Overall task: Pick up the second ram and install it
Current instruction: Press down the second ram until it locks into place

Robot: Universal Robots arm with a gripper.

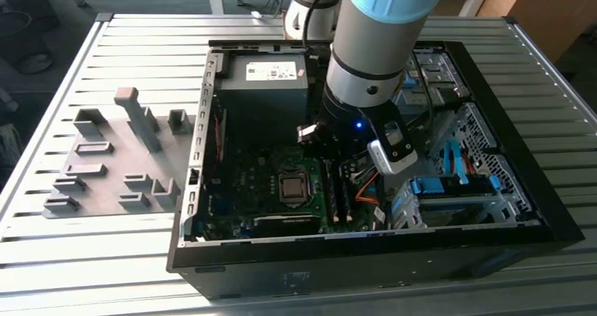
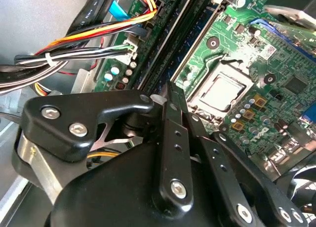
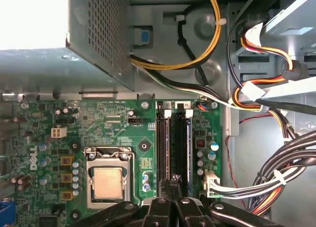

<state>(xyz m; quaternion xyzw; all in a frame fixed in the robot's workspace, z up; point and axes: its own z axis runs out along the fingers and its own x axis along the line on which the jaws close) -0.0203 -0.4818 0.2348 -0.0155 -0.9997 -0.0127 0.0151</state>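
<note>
Your pincer is closed, fingers together, over the memory slots. Judge the second ram light, stiff, fragile: grip its long edges.

End effector base cut off by frame edge; motherboard partly hidden behind arm.

This looks like a robotics lab or assembly workshop. A worktop of ribbed grey metal slats carries an opened desktop computer case, its green motherboard bare, and near the worktop's edge at the exterior view's left lies a grey plate of plastic holder blocks. An industrial robot arm reaches into the case. Wooden furniture stands beyond the worktop's far edge.
</note>
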